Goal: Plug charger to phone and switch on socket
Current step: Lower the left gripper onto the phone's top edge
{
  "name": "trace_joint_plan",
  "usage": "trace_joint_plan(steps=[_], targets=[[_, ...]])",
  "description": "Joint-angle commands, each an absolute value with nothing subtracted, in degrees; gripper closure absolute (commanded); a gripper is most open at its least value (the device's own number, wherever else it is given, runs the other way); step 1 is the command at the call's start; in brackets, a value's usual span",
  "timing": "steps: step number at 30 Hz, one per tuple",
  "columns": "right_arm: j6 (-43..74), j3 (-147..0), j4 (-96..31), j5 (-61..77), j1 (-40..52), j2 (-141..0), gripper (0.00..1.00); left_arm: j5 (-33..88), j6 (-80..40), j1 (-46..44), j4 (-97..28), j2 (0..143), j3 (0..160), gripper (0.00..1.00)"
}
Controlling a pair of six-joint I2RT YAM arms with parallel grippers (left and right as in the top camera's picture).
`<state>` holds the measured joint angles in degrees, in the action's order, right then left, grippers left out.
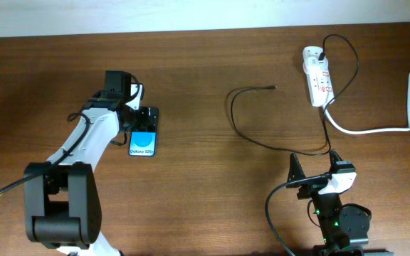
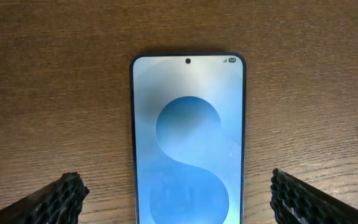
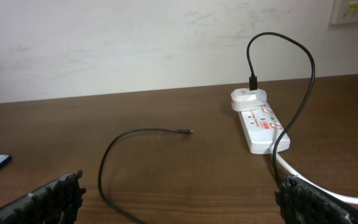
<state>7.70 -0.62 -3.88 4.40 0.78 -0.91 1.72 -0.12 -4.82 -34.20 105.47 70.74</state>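
Observation:
The phone (image 1: 142, 142) lies flat on the wooden table at the left, blue screen up. In the left wrist view the phone (image 2: 188, 137) fills the middle. My left gripper (image 1: 146, 118) hangs over its far end, open, with the fingers (image 2: 179, 198) on either side and apart from it. The charger cable (image 1: 244, 124) curves across the middle, its plug tip (image 1: 272, 87) lying free on the table; the tip also shows in the right wrist view (image 3: 189, 131). The socket (image 1: 317, 76) lies at the back right, also in the right wrist view (image 3: 258, 121). My right gripper (image 1: 313, 166) is open and empty at the front right, with its fingers (image 3: 185, 202) wide apart.
A thick white lead (image 1: 397, 117) runs from the socket to the right edge. The black cable loops up from a white adapter (image 3: 247, 98) plugged into the socket. A pale wall (image 3: 135, 43) stands behind the table.

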Motion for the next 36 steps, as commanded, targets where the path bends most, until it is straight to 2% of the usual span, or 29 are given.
trace_joint_plan(steps=[1, 36], targets=[[7.81, -0.32, -4.12, 5.32, 0.47, -0.4, 0.02, 2.74, -0.84, -4.99, -34.52, 106.19, 71.29, 0.01], [7.81, -0.32, -4.12, 5.32, 0.47, -0.4, 0.02, 2.52, -0.86, -5.98, -32.95, 109.82, 70.15, 0.01]])
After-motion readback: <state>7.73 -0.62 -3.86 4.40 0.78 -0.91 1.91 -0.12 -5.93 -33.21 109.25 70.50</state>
